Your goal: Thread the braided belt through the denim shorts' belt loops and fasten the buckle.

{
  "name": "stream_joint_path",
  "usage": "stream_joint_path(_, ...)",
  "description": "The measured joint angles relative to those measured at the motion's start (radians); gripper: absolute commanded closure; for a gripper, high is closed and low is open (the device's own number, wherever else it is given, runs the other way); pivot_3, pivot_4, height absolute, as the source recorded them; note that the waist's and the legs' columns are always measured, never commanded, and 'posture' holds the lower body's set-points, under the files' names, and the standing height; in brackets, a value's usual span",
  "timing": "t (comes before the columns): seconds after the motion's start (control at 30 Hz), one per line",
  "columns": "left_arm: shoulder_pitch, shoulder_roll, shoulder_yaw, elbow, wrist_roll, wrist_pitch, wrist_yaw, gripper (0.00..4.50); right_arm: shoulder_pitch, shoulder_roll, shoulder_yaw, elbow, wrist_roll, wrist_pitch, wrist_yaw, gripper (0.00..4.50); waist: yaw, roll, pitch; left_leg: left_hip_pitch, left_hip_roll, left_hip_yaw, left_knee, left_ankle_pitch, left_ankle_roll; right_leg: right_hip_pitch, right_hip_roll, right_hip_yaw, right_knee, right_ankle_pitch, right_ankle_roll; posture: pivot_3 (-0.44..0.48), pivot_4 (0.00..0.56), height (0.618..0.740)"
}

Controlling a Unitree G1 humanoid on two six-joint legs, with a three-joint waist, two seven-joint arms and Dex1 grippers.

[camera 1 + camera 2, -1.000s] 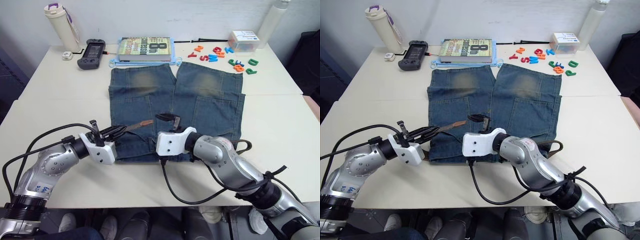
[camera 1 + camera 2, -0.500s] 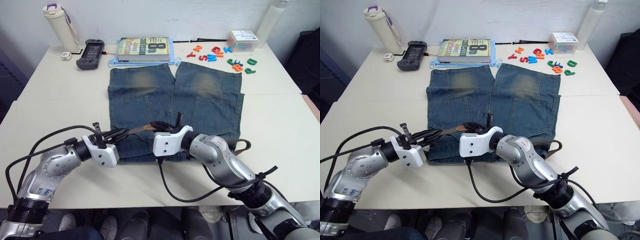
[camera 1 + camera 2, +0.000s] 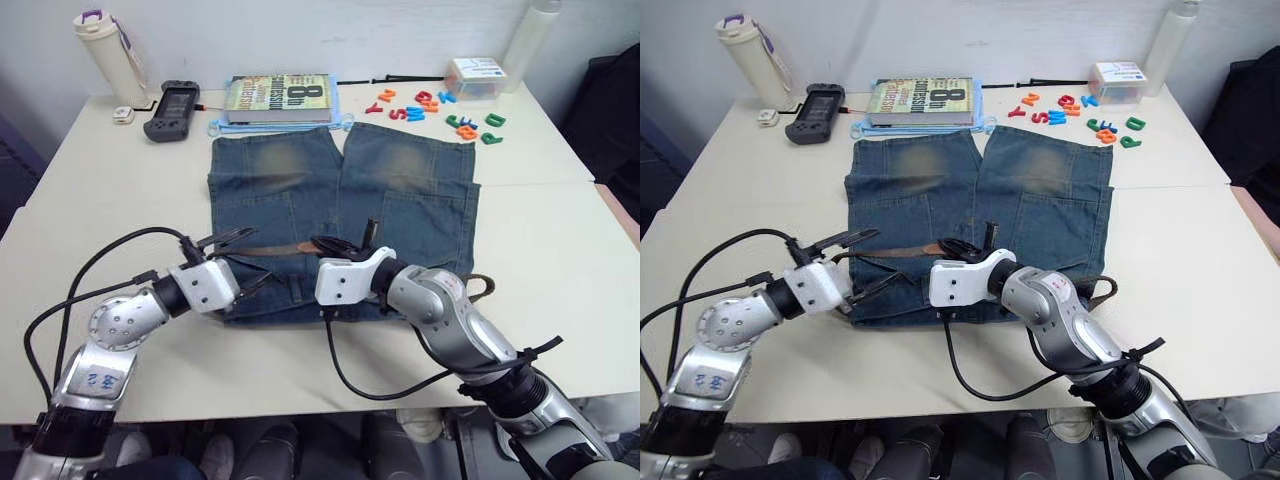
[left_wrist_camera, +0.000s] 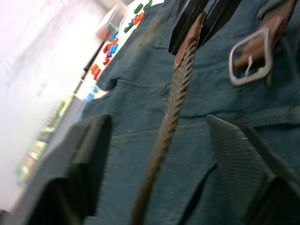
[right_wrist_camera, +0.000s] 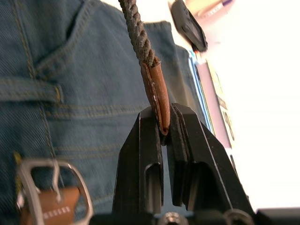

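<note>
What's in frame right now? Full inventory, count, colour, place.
denim shorts: 1, blue with faded yellowish patches, flat at table centre
braided belt: 1, dark brown, tan tip, across the waistband
buckle: 1, silver, lying on the shorts
book: 1, on the far edge beyond the shorts
handheld device: 1, black, left of the book
bottles: 2, cream, far left corner; white, far right corner
toy letters: several, mixed colours, far right
small box: 1, clear, by the letters
table: 1, cream
left gripper: open, straddling the belt
right gripper: shut on the belt's tan tip
</note>
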Motion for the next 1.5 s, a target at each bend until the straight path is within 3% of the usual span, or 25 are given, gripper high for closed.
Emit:
stream_joint_path(0.07, 0.018, 0.014, 0.067, -0.101, -0.168, 0.186, -0.004, 0.89, 0.002, -0.004, 0.000, 0.033, -0.023, -0.008, -0.004, 4.50, -0.003, 0.000, 0.000, 0.000, 0.000, 0.000, 0.000, 0.000, 0.000, 0.000, 0.000, 0.001, 0.000, 0.000, 0.000, 0.000, 0.150, 0.740)
stream_joint_path(0.13, 0.079, 0.040, 0.171, -0.233, -0.466, 0.475, 0.067, 0.89, 0.001, 0.001, -0.002, 0.063, -0.044, -0.011, -0.018, 4.50, -0.009, 0.000, 0.000, 0.001, 0.001, 0.001, -0.001, 0.000, 0.000, -0.001, 0.001, 0.003, 0.003, 0.000, 0.000, 0.000, 0.150, 0.740)
stream_joint_path(0.17, 0.099, 0.050, 0.194, -0.258, -0.546, 0.542, 0.093, 0.89, 0.001, 0.001, -0.004, 0.070, -0.048, -0.011, -0.022, 4.50, -0.009, 0.000, 0.000, 0.001, 0.001, 0.001, -0.001, 0.000, 0.000, -0.001, 0.001, 0.003, 0.006, 0.000, 0.000, 0.000, 0.150, 0.740)
stream_joint_path(0.2, 0.149, 0.067, 0.223, -0.286, -0.753, 0.643, 0.177, 0.89, 0.000, 0.007, -0.005, 0.077, -0.054, -0.014, -0.026, 4.50, -0.009, 0.000, 0.000, 0.001, 0.002, 0.001, -0.001, 0.000, -0.001, -0.001, 0.001, 0.004, 0.006, 0.000, -0.001, 0.000, 0.150, 0.740)
stream_joint_path(0.23, 0.186, 0.089, 0.234, -0.302, -0.915, 0.703, 0.244, 0.89, 0.000, 0.009, -0.005, 0.081, -0.056, -0.019, -0.029, 4.50, -0.009, 0.000, 0.000, 0.002, 0.003, 0.001, 0.000, 0.000, -0.001, -0.001, 0.002, 0.005, 0.006, 0.000, -0.001, 0.000, 0.150, 0.740)
stream_joint_path(0.3, 0.315, 0.103, 0.229, -0.326, -1.399, 0.764, 0.482, 0.89, -0.001, 0.019, -0.005, 0.092, -0.062, -0.026, -0.034, 4.50, -0.007, 0.000, 0.000, 0.002, 0.003, 0.001, 0.000, 0.000, -0.001, -0.001, 0.003, 0.007, 0.006, -0.001, -0.001, 0.000, 0.150, 0.740)
stream_joint_path(0.33, 0.366, 0.097, 0.214, -0.339, -1.576, 0.766, 0.581, 0.89, 0.000, 0.026, -0.004, 0.095, -0.067, -0.026, -0.035, 4.50, -0.003, -0.001, 0.000, 0.002, 0.003, 0.002, 0.001, -0.001, -0.002, -0.001, 0.004, 0.007, 0.005, -0.001, -0.002, 0.000, 0.150, 0.740)
stream_joint_path(0.4, 0.432, 0.024, 0.183, -0.387, -1.749, 0.737, 0.714, 0.89, -0.001, 0.040, -0.004, 0.096, -0.069, -0.029, -0.034, 4.50, 0.000, 0.000, 0.000, 0.004, 0.003, 0.004, 0.001, -0.001, -0.002, 0.000, 0.005, 0.009, 0.003, -0.001, -0.002, 0.000, 0.150, 0.740)
stream_joint_path(0.53, 0.414, -0.212, 0.089, -0.422, -1.821, 0.663, 0.931, 0.89, -0.001, 0.044, -0.004, 0.094, -0.070, -0.045, -0.021, 4.50, 0.022, -0.002, -0.001, 0.006, 0.005, 0.010, 0.003, -0.001, -0.002, 0.001, 0.008, 0.011, 0.003, 0.002, -0.005, 0.000, 0.150, 0.740)
stream_joint_path(0.67, 0.293, -0.404, 0.118, -0.341, -1.827, 0.602, 1.145, 0.89, 0.000, 0.013, 0.001, 0.071, -0.086, -0.093, 0.012, 4.50, 0.034, -0.006, -0.003, 0.009, 0.013, 0.014, 0.005, -0.003, -0.006, 0.004, 0.016, 0.012, -0.001, 0.006, -0.008, 0.000, 0.150, 0.740)
stream_joint_path(0.83, 0.218, -0.532, 0.133, -0.347, -1.827, 0.587, 1.263, 0.89, 0.004, -0.016, 0.000, 0.066, -0.106, -0.132, 0.025, 4.50, 0.025, -0.008, -0.004, 0.016, 0.016, 0.022, 0.002, -0.004, -0.007, 0.006, 0.020, 0.018, -0.001, 0.006, -0.008, 0.000, 0.150, 0.740)
stream_joint_path(1.07, 0.176, -0.569, 0.192, -0.312, -1.828, 0.602, 1.323, 0.89, 0.004, -0.010, 0.000, 0.065, -0.118, -0.140, 0.033, 4.50, 0.027, -0.009, -0.004, 0.019, 0.019, 0.027, 0.000, -0.005, -0.008, 0.007, 0.024, 0.023, -0.002, 0.006, -0.009, 0.000, 0.150, 0.740)
stream_joint_path(1.2, 0.171, -0.570, 0.202, -0.297, -1.827, 0.639, 1.330, 2.07, 0.004, -0.001, 0.000, 0.065, -0.121, -0.141, 0.033, 4.50, 0.028, -0.009, -0.004, 0.018, 0.021, 0.027, 0.000, -0.006, -0.008, 0.006, 0.025, 0.023, -0.003, 0.006, -0.010, 0.000, 0.150, 0.740)
stream_joint_path(1.37, 0.157, -0.568, 0.216, -0.265, -1.827, 0.681, 1.327, 4.28, 0.004, 0.004, -0.003, 0.065, -0.129, -0.149, 0.033, 4.50, 0.027, -0.009, -0.004, 0.019, 0.031, 0.028, 0.000, -0.007, -0.011, 0.008, 0.035, 0.024, -0.010, 0.011, -0.014, 0.000, 0.150, 0.740)
stream_joint_path(1.5, 0.143, -0.566, 0.234, -0.242, -1.827, 0.716, 1.315, 4.41, 0.004, 0.007, -0.007, 0.065, -0.133, -0.153, 0.032, 4.50, 0.027, -0.009, -0.004, 0.019, 0.033, 0.029, 0.000, -0.008, -0.013, 0.008, 0.037, 0.024, -0.010, 0.011, -0.015, 0.000, 0.150, 0.740)
